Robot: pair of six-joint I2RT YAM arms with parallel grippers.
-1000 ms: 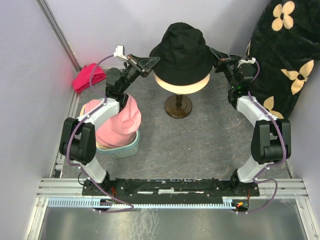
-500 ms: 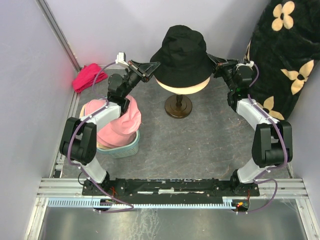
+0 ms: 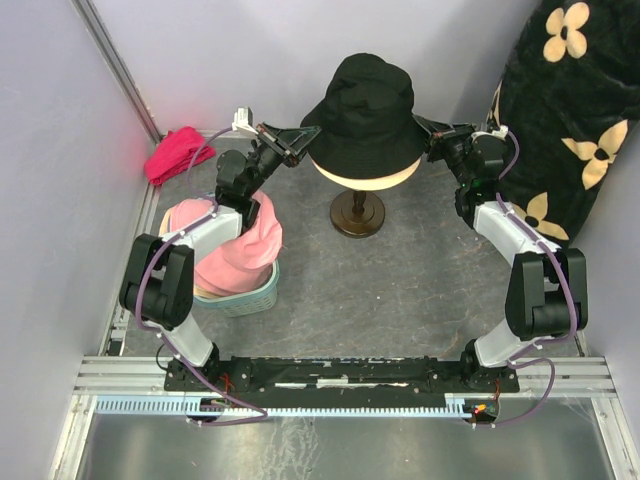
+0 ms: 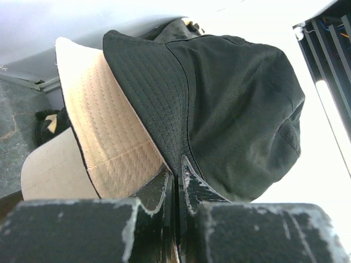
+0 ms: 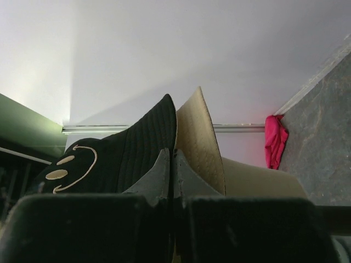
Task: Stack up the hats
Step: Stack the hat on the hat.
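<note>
A black bucket hat sits over the cream mannequin head at the back centre. My left gripper is shut on the hat's left brim. My right gripper is shut on its right brim. In the left wrist view the gripper pinches the brim where the black outside meets the beige lining. The right wrist view shows that gripper shut on the brim of the black hat, which bears a smiley face. A pink hat lies in a basket under my left arm.
The teal basket stands at the left. A magenta cloth bundle lies in the back left corner. The head's dark stand rests on the grey floor. A black flowered fabric fills the right side. Walls close in left and back.
Both grippers have shifted slightly with the brim in their grip, and the black hat has moved a little down over the head.
</note>
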